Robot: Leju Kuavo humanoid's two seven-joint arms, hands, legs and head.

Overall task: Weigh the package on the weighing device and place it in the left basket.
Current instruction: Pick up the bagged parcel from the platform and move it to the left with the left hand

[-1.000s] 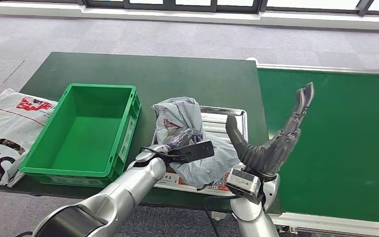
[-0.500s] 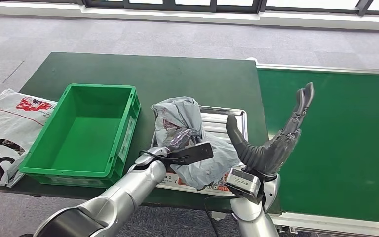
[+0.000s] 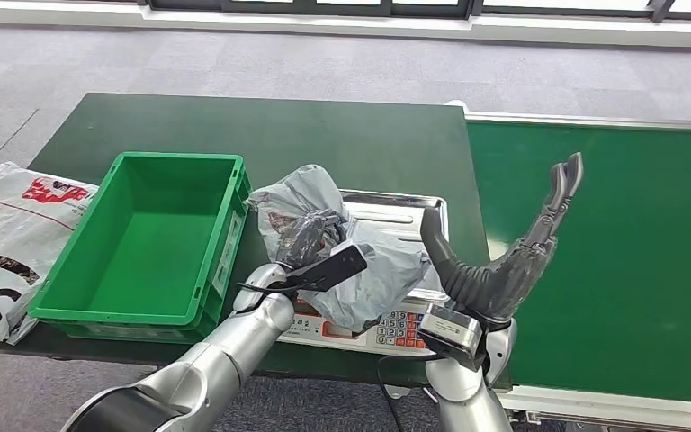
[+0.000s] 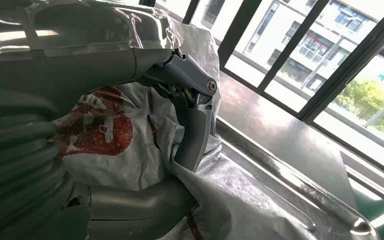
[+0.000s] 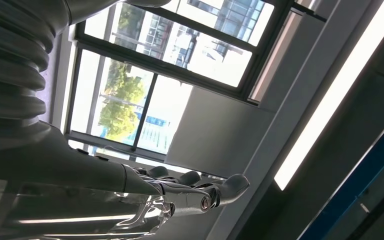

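The package, a crumpled grey plastic mailer bag (image 3: 360, 261) with red print, lies half on the steel pan of the weighing scale (image 3: 405, 211) and reaches toward the green basket (image 3: 157, 236). My left hand (image 3: 310, 243) grips the bag's left part; in the left wrist view its fingers (image 4: 192, 130) dig into the bag (image 4: 105, 135) above the scale pan (image 4: 280, 180). My right hand (image 3: 513, 256) is raised beside the scale, fingers spread and pointing up, holding nothing. The right wrist view shows the right hand (image 5: 190, 192) against windows.
The scale's keypad (image 3: 396, 328) faces the table's front edge. A white printed bag (image 3: 4, 234) lies left of the basket. A green conveyor belt (image 3: 612, 252) runs along the right. The dark green table (image 3: 279, 135) extends behind the basket and scale.
My left hand has pulled the bag up and leftward, toward the basket; the bag's top now nears the basket's rim. The right hand holds almost still.
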